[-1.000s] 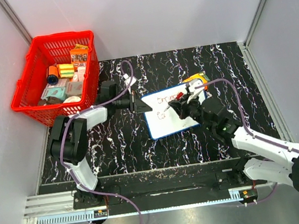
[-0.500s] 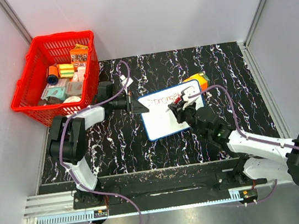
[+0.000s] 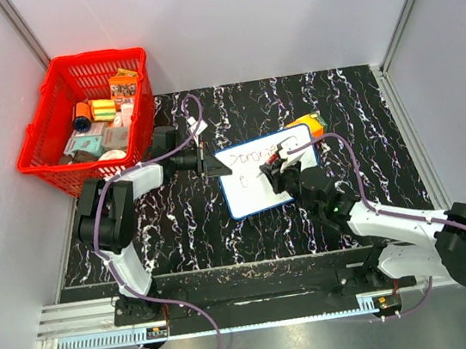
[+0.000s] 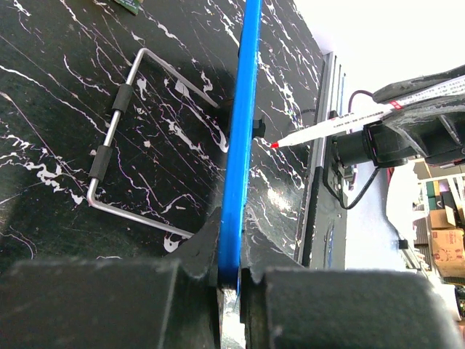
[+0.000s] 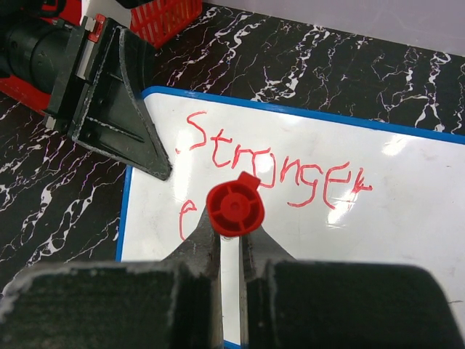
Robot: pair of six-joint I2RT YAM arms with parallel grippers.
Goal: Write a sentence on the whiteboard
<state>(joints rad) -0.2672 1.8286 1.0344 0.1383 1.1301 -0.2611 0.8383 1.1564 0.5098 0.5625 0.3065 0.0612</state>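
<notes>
Line 2 of the sentence (image 5: 280, 171) is just begun.
The whiteboard (image 3: 253, 196) sits mid-desk (image 3: 189, 233), its left edge pinched in the closed left gripper (image 3: 214, 165). The right gripper (image 3: 274, 169) is clamped on a red marker (image 5: 234, 207) over the board. 1 red word, seemingly "Stronger", has 1 curl under it, so the next move likely needs the tip drawn rightward along line 2 with the board steadied. The marker's end hides its tip, so contact is unclear but the curl looks like an "e".
</notes>
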